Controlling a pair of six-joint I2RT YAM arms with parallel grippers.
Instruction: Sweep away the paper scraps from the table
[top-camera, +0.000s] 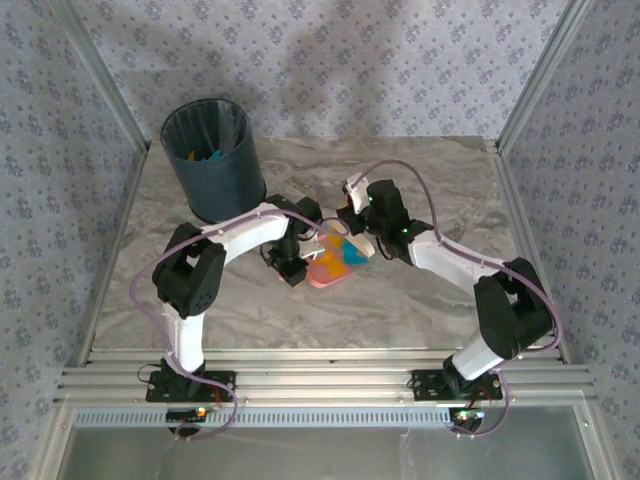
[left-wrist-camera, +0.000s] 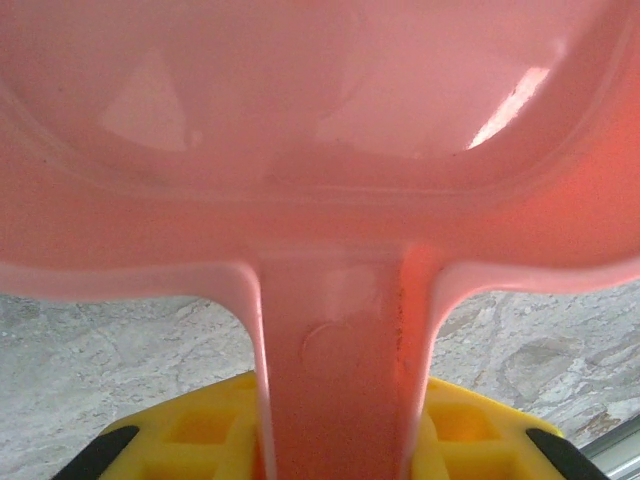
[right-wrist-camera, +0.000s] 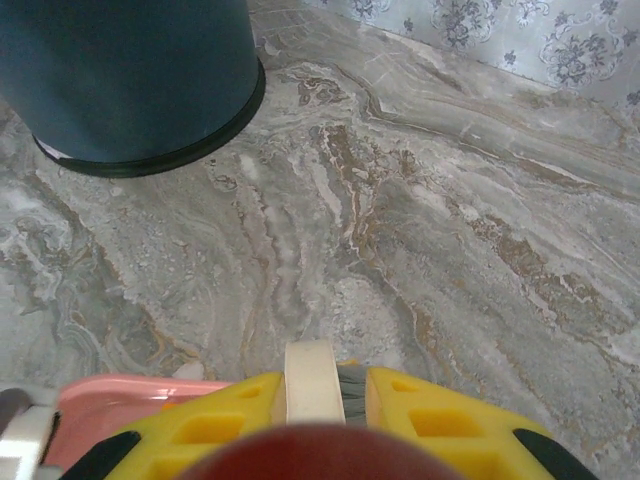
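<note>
A pink dustpan (top-camera: 325, 272) rests on the marbled table (top-camera: 420, 180) between the two arms. Orange-yellow and teal paper scraps (top-camera: 345, 252) lie in its pan. My left gripper (top-camera: 293, 262) is shut on the dustpan's handle (left-wrist-camera: 340, 360), which runs between the yellow fingers (left-wrist-camera: 200, 430); the left gripper (left-wrist-camera: 340, 445) sits beside the pan. My right gripper (top-camera: 355, 230) is shut on a small brush (top-camera: 364, 246) just behind the pan. In the right wrist view the cream brush handle (right-wrist-camera: 313, 380) and grey bristles (right-wrist-camera: 350, 388) sit between the right gripper's (right-wrist-camera: 318, 410) fingers.
A dark blue bin (top-camera: 212, 160) stands at the table's back left with a few scraps inside, and shows as the bin (right-wrist-camera: 130, 80) in the right wrist view. Aluminium rails (top-camera: 320, 385) edge the table, and patterned walls close in three sides.
</note>
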